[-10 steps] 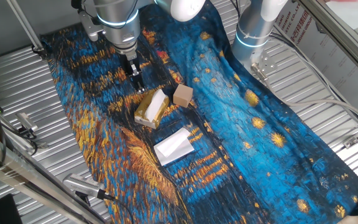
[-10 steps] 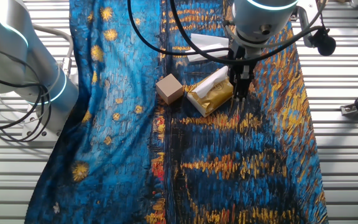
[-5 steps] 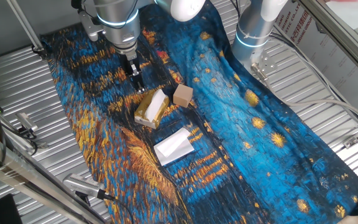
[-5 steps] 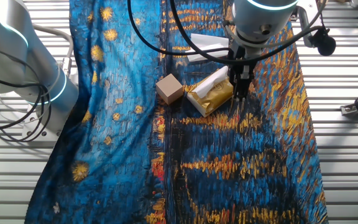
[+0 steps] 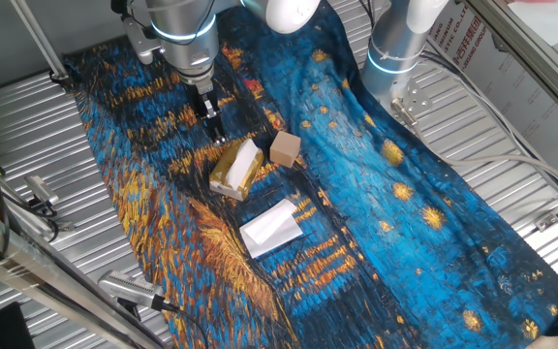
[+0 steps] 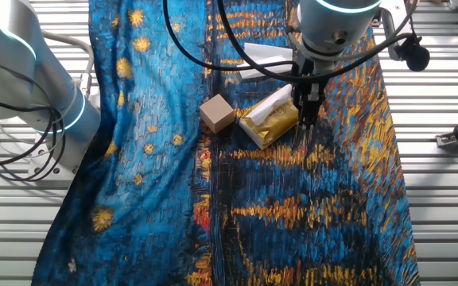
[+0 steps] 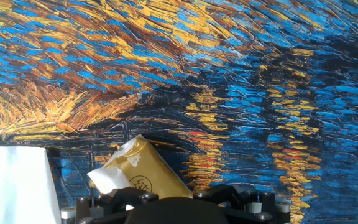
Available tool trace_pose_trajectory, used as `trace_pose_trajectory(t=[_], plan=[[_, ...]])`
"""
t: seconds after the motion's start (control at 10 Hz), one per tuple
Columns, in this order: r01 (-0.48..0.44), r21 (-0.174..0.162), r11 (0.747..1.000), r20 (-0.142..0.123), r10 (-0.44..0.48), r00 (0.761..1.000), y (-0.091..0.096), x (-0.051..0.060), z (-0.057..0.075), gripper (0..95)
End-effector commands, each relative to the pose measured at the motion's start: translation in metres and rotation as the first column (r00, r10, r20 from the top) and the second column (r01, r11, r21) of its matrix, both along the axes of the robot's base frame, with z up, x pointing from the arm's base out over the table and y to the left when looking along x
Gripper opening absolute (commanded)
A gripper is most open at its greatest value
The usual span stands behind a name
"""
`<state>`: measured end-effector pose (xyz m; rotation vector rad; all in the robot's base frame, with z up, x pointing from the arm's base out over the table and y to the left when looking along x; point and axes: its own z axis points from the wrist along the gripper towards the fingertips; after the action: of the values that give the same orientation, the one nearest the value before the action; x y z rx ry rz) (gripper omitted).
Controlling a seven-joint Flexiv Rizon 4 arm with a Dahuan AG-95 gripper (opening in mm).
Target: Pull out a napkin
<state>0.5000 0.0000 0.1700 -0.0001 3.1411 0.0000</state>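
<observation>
We see no change from a second ago: the gripper (image 5: 215, 133) still hangs just beside the yellow-gold tissue packet (image 5: 229, 171), fingers wide open, holding nothing. The napkin (image 5: 243, 160) sticks up white from the packet's opening, untouched. A round emblem marks the packet (image 7: 146, 176) in the hand view, too small for us to read. The brown cube (image 6: 217, 113) sits beside the packet; a folded white sheet (image 5: 271, 229) lies nearby.
</observation>
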Motion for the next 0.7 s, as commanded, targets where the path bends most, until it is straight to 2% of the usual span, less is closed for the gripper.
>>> trace_pose_trajectory(t=[0.1,0.2,0.3,0.4,0.7], plan=[[0.000,0.000,1.000,0.000,0.000,1.000,0.0000,0.0000,0.0000,95.0],[0.042,0.004,0.999,0.009,-0.042,0.999,0.0000,0.0000,0.0000,0.0],[0.060,0.036,0.998,0.007,-0.061,0.998,0.0000,0.0000,0.0000,0.0],[0.058,0.023,0.998,0.007,-0.059,0.998,0.0000,0.0000,0.0000,0.0],[0.050,0.013,0.999,0.009,-0.050,0.999,0.0000,0.0000,0.0001,0.0]])
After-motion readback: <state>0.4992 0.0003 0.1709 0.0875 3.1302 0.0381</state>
